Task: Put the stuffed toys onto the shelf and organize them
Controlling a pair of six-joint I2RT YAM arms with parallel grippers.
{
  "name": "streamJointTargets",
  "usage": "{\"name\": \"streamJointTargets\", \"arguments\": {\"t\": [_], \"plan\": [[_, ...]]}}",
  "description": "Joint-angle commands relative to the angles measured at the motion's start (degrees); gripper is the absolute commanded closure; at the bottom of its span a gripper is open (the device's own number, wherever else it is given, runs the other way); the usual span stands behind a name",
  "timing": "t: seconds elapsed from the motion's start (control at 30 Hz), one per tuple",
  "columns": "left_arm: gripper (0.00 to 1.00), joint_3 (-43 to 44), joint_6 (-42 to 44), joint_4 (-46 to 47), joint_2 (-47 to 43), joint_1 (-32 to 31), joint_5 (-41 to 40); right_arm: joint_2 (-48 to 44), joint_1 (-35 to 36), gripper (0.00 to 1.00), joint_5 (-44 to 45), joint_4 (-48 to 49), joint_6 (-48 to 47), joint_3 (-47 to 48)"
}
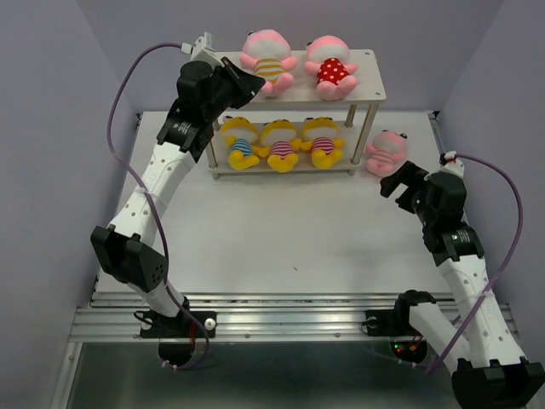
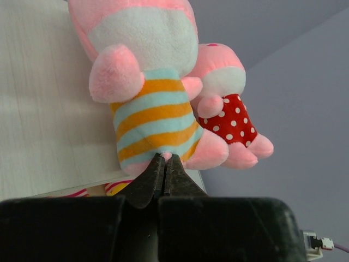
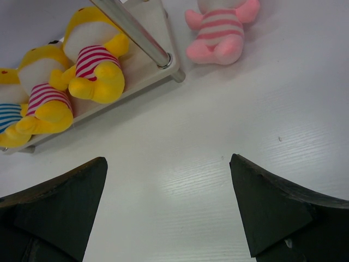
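Left gripper (image 2: pixel 164 159): jaws closed, tips at the orange-striped pink toy (image 2: pixel 155 120) on the shelf (image 2: pixel 49 109), top centre. Right gripper (image 3: pixel 168 161): jaws wide, empty, below the pink-striped toy (image 3: pixel 221 30) at centre right.

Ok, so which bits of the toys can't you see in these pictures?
Left wrist view: the orange-striped pink toy has its upper face cut off by the top edge.
Left wrist view: the lower-shelf toys are hidden behind the left end effector; only a striped sliver shows.
Right wrist view: the pink toy on the table loses its head at the top edge.
Right wrist view: the blue-striped yellow toy is mostly off the left edge.
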Motion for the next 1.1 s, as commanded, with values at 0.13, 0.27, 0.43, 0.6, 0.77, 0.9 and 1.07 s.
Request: {"name": "streamJointTargets", "arguments": {"t": [0.13, 0.27, 0.43, 0.6, 0.77, 0.9, 1.07], "plan": [[1.00, 5.9, 0.3, 4.1, 1.7, -0.3, 1.8, -0.3, -0.3, 0.00, 0.7, 0.8, -0.9, -0.3], [1.00, 8.9, 1.5, 0.3, 4.5, -0.2, 5.4, -0.3, -0.3, 0.00, 0.9, 0.8, -0.8, -0.4], [1.00, 13.1, 2.4, -3.3, 7.4, -0.2, 9.1, -0.5, -0.3, 0.00, 1.3, 0.8, -0.7, -0.7], [1.00, 13.2, 3.0, -4.4, 7.3, -0.2, 8.9, -1.1, -0.3, 0.00, 1.6, 0.7, -0.7, -0.6], [1.00, 15.9, 4.6, -6.4, 8.8, -0.1, 10.6, -1.3, -0.3, 0.00, 1.7, 0.6, -0.5, -0.5], [1.00, 19.4, 5.8, -9.6, 11.1, 0.0, 11.6, -1.5, -0.3, 0.00, 1.8, 0.7, -0.5, -0.5], [0.84, 21.8, 5.9, -12.3, 13.0, 0.4, 11.4, -1.5, -0.3, 0.00, 1.6, 0.6, -0.4, -0.4]]}}
